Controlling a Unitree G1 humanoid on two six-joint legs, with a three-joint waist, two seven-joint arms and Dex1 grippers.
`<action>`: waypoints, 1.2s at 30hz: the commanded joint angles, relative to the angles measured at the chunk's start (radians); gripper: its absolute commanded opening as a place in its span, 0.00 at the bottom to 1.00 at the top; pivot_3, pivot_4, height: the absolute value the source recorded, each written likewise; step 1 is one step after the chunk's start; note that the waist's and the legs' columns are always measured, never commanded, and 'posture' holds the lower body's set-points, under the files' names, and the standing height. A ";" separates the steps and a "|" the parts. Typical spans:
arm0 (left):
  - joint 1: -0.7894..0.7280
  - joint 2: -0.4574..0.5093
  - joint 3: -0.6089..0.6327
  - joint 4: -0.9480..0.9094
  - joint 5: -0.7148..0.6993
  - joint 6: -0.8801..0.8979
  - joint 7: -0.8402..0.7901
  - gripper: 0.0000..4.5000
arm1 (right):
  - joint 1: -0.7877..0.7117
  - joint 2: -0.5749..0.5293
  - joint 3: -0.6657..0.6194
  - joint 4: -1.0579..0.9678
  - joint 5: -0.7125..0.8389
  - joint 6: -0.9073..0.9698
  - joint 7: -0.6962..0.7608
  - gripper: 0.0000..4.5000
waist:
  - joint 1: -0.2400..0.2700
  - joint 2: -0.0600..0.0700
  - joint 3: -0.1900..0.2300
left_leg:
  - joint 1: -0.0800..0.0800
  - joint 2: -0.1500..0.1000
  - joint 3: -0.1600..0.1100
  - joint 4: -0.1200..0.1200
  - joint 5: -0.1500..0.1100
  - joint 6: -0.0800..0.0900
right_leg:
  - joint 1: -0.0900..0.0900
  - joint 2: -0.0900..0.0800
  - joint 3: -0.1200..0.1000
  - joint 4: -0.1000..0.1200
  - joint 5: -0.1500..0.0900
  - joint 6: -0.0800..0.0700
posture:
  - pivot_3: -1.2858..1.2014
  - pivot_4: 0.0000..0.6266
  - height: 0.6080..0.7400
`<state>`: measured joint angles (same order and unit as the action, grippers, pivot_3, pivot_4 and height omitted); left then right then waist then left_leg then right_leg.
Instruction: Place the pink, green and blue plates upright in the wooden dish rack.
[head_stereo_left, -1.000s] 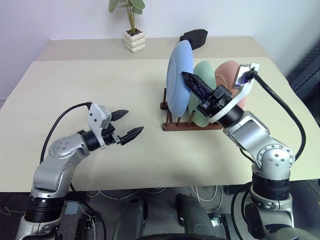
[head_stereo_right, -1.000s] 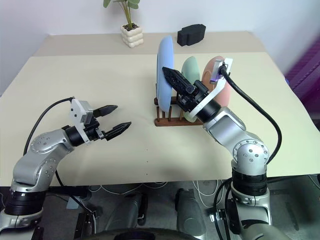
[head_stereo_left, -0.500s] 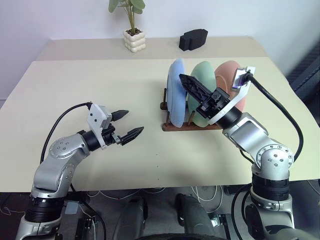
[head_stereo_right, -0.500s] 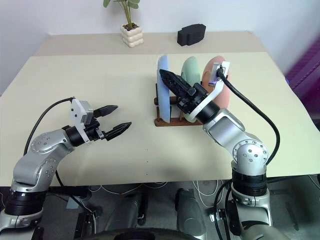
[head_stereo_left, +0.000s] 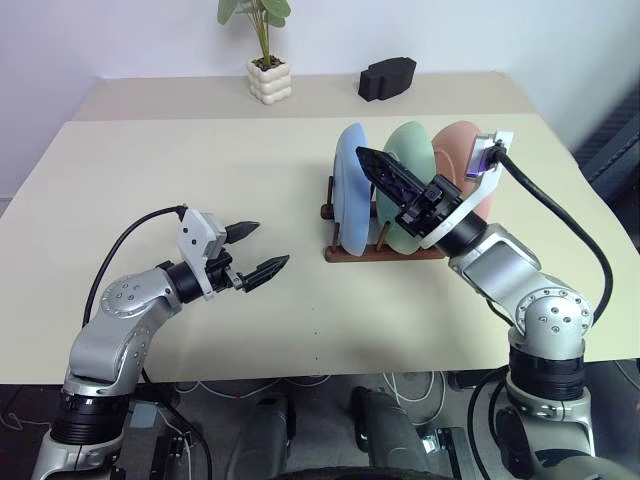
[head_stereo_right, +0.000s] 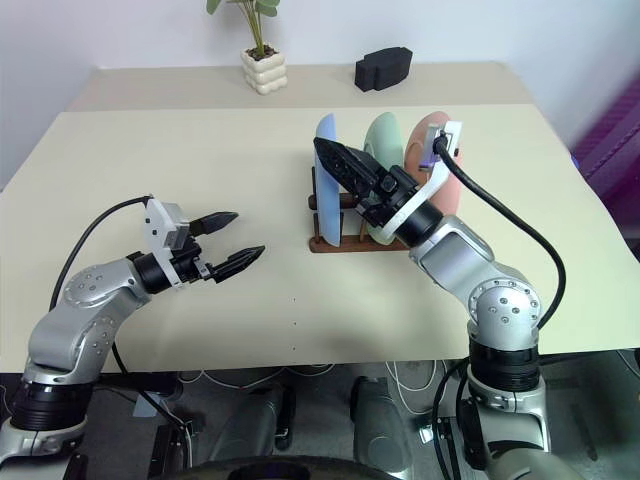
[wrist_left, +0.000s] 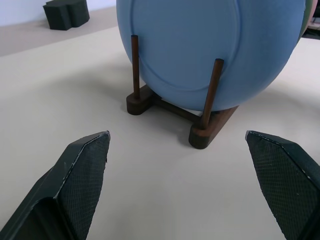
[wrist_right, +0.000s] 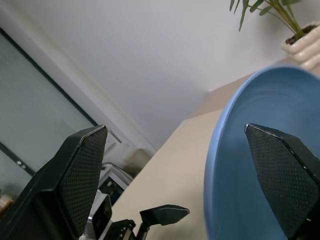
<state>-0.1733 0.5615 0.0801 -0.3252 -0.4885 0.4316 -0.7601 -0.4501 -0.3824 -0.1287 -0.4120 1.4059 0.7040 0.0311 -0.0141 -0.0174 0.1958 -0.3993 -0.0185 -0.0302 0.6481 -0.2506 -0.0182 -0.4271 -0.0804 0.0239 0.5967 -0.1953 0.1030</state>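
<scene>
Since a second ago the blue plate (head_stereo_left: 350, 188) has dropped from the raised, tilted pose it had in the right gripper (head_stereo_left: 392, 192) into the wooden dish rack (head_stereo_left: 383, 250), and that gripper's fingers have let go and spread wide.

Nearest the camera, the left gripper (head_stereo_left: 255, 250) hovers over the bare desk (head_stereo_left: 200, 170), well apart from the rack, its fingers spread and empty. Its wrist view looks straight at the blue plate's face, with two pegs standing in front of it.

Farther in, the right gripper sits just beside the blue plate's upper rim, one black finger (head_stereo_left: 382, 175) crossing between it and the green plate (head_stereo_left: 410, 185). The plate stands on edge, its flat face turned toward the left arm, so the coming move turns on drawing those fingers back without nudging the rim. The right arm is much the nearer.

The rack holds all three plates upright in a row: blue, green, then the pink plate (head_stereo_left: 460, 160). By my judgement, the task looks done.

Farthest off stand a potted plant (head_stereo_left: 266, 60) and a black block (head_stereo_left: 386, 76).
</scene>
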 joint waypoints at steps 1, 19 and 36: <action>-0.011 -0.001 -0.004 -0.028 0.001 -0.016 -0.002 1.00 | -0.032 -0.044 -0.027 -0.056 -0.035 -0.003 0.048 0.99 | 0.000 0.000 0.000 | 0.000 0.000 0.000 0.000 0.000 0.000 | 0.000 0.000 0.000 0.000 0.000 0.000 | 0.52 0.24 0.97; -0.009 -0.008 -0.013 0.007 0.020 -0.038 0.000 1.00 | 0.117 -0.405 -0.417 0.132 -0.221 -0.128 0.586 0.99 | 0.005 -0.001 0.000 | -0.006 -0.001 0.000 0.002 0.000 0.000 | -0.002 0.000 -0.002 -0.002 0.000 0.000 | 0.52 0.24 0.97; -0.009 -0.078 0.019 0.215 0.126 -0.179 0.095 1.00 | 0.238 -0.241 -0.390 0.613 -0.767 -0.475 0.524 0.99 | 0.002 0.000 0.000 | -0.004 -0.002 0.002 0.002 0.000 0.000 | -0.002 0.000 -0.001 -0.001 0.000 0.001 | 0.52 0.24 0.97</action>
<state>-0.1858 0.4874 0.0699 -0.1062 -0.3759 0.2885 -0.6753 -0.1819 -0.6208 -0.5115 0.1984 0.6679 0.2736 0.5684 -0.0124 -0.0174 0.1954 -0.4029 -0.0210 -0.0286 0.6501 -0.2508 -0.0177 -0.4287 -0.0803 0.0225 0.5962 -0.1948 0.1036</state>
